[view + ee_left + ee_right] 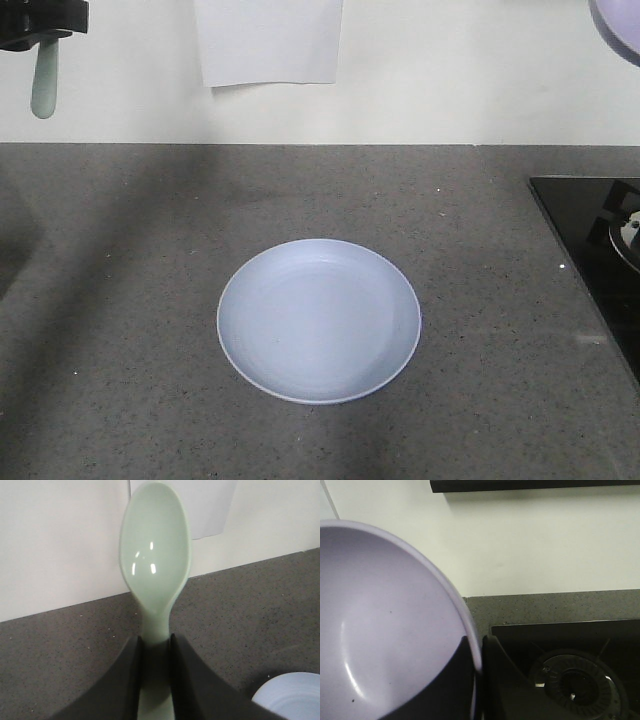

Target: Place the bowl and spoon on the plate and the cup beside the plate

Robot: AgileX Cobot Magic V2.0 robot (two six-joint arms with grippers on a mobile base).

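The pale blue plate (319, 320) lies bare in the middle of the grey counter; its edge shows in the left wrist view as the plate (292, 696). My left gripper (156, 642) is shut on the handle of the mint-green spoon (155, 555), held in the air; from the front the spoon (44, 82) hangs at the top left under the gripper (42, 40). My right gripper (479, 645) is shut on the rim of the lavender bowl (385, 625), one finger inside, one outside; the bowl (620, 25) peeks in at the top right. The cup is out of view.
A black glass hob (595, 250) with a burner (575, 682) occupies the counter's right side. A white sheet of paper (268, 40) hangs on the white back wall. A dark shelf (535, 485) runs along the wall above.
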